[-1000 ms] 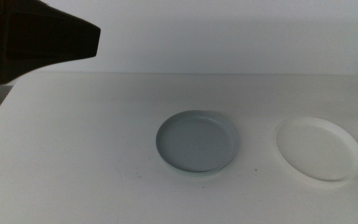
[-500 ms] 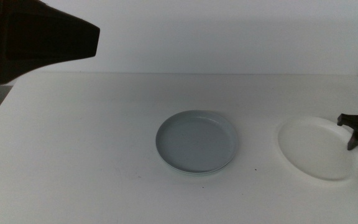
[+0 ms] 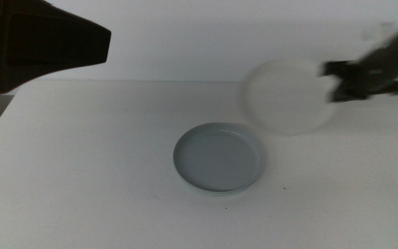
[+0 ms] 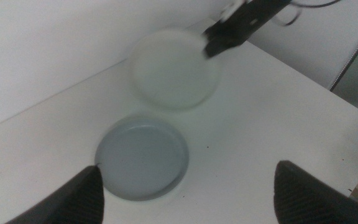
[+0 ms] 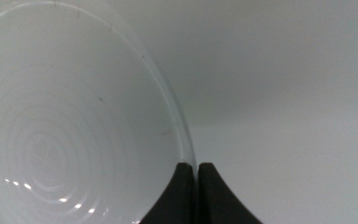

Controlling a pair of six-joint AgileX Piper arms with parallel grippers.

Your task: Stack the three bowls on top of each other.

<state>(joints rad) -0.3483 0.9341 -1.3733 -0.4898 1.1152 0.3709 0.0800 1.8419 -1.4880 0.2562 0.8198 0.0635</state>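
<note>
Right gripper [image 3: 332, 81] is pinching the white bowl's [image 3: 285, 97] rim, holding it in the air, blurry, just up and to the right of the grey-blue bowl [image 3: 219, 157] on the worktop [image 3: 81, 173]. Left gripper [image 4: 188, 193] hangs wide open above.

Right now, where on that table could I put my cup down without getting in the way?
Bare tabletop lies left of the grey-blue bowl. Avoid its right: the right gripper carries the white bowl there.
</note>
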